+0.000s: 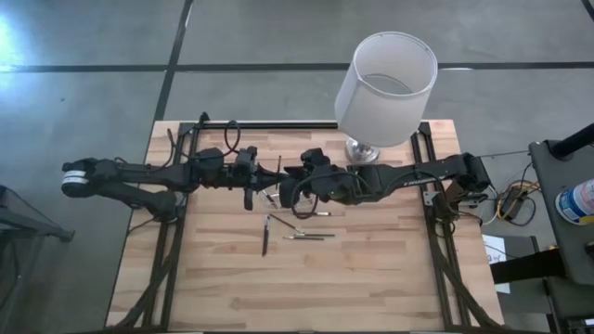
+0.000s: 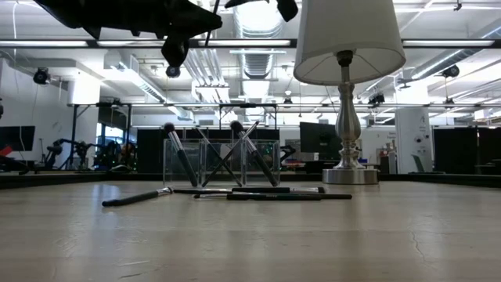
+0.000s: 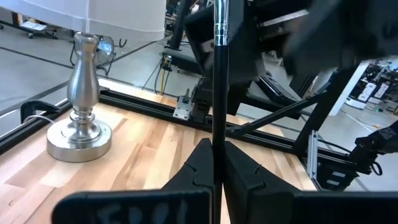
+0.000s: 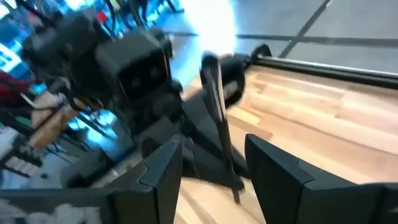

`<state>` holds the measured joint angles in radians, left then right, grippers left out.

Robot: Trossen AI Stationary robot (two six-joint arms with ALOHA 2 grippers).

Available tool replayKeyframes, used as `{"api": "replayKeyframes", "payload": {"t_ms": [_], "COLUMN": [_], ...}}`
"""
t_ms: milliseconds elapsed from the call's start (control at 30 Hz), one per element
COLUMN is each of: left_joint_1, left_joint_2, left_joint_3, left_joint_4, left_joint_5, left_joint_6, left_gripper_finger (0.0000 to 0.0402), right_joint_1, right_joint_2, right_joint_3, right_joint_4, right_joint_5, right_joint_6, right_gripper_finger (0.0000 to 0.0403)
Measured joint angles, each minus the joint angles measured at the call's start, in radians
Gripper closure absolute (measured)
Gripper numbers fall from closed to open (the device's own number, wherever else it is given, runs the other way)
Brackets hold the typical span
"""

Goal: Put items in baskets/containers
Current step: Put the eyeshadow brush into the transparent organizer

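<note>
While both arms met over the table's middle, the left gripper [image 3: 213,177] was clamped shut on a brush [image 3: 217,93], a thin dark stick with a silver band. Its long axis ran crosswise to the fingers [image 3: 189,177], roughly upright. The right gripper [image 4: 208,168] stood just beyond, fingers [image 4: 163,177] spread apart w/ that same brush between them, touching neither as far as could be seen.

Nearest the table's front edge, a few loose brushes [image 1: 302,236] lay flat on the wood, axes mostly left-right; one darker brush [image 1: 265,237] lay at an angle, running front-to-back. In the low view they sat in a shallow line [image 2: 258,193], w/ one dark-handled piece [image 2: 133,199] off to the side.

Behind them stood the clear tray [image 2: 223,163], holding several brushes [image 2: 180,157] upright and leaning, crossed over each other, dark tips up.

Farther back and to the right, the lamp [image 1: 382,93] stood on its silver base [image 2: 350,175] at the table's [image 1: 371,278] rear, just beside the right arm; its white shade was behind the arm, clear of it, in the high view. Black cables [image 1: 200,139] looped at the rear left corner.
</note>
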<state>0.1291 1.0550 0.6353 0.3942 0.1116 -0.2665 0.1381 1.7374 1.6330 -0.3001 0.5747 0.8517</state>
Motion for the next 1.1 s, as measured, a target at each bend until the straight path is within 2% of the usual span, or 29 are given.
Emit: {"api": "replayKeyframes", "payload": {"t_ms": [100,667,900,1100], "left_joint_1": [0.000,0.000,-0.002,0.000], "left_joint_2": [0.000,0.002,0.011,0.012], "left_joint_3": [0.000,0.000,0.000,0.000], "left_joint_4": [0.000,0.000,-0.001,-0.006], "left_joint_5": [0.000,0.015,0.027,0.014], "left_joint_6": [0.000,-0.022,-0.027,-0.045], "left_gripper_finger": [0.0392,0.0392,0.0392,0.0392], "right_joint_1": [-0.003,-0.024,-0.032,-0.024], "right_joint_2": [0.000,0.008,0.034,0.020], "right_joint_3": [-0.007,-0.018,-0.019,-0.019], "right_joint_4": [0.060,0.065,0.105,0.038], "right_joint_5": [-0.003,0.004,-0.048,0.007], "right_joint_6": [-0.035,-0.025,-0.051,-0.062], "right_gripper_finger": [0.0240,0.0298,0.0316,0.0319]}}
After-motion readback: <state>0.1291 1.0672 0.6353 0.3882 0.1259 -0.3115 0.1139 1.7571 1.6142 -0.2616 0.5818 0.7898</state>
